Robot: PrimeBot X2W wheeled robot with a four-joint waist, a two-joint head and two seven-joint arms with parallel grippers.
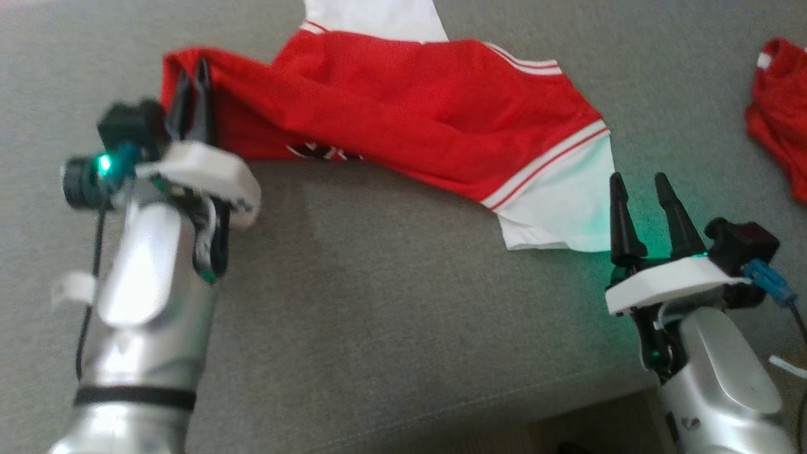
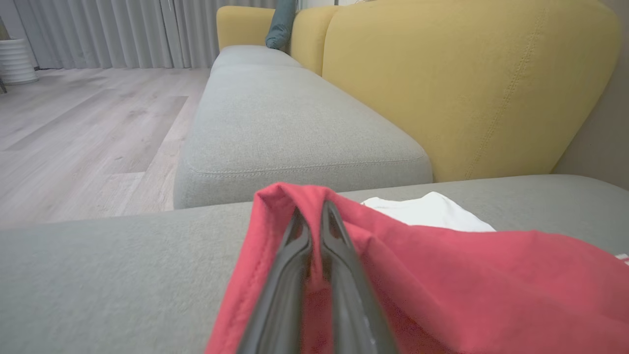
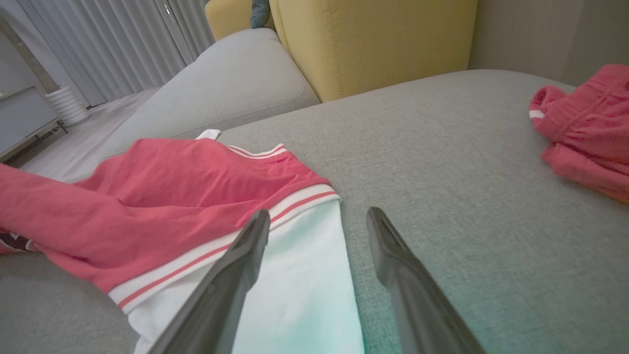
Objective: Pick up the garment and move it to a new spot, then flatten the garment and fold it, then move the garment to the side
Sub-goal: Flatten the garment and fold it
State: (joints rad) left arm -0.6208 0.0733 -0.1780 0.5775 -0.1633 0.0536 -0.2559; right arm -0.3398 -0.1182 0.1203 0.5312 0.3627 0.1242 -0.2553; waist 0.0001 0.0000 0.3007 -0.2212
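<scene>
The garment (image 1: pixel 403 107) is a red shirt with white sleeves and striped trim, stretched across the grey cushion. My left gripper (image 1: pixel 192 72) is shut on its left red edge, and the cloth wraps around the closed fingers in the left wrist view (image 2: pixel 314 216). My right gripper (image 1: pixel 640 183) stands open just right of the white sleeve (image 1: pixel 555 208), with nothing between its fingers. In the right wrist view the right gripper (image 3: pixel 319 219) hovers over the sleeve's (image 3: pixel 300 275) right border and bare cushion.
A second red garment (image 1: pixel 778 120) lies bunched at the far right, also in the right wrist view (image 3: pixel 585 132). The grey cushion's front edge (image 1: pixel 504 403) runs along the bottom. A yellow backrest (image 2: pixel 462 83) and another grey seat (image 2: pixel 295 128) stand beyond.
</scene>
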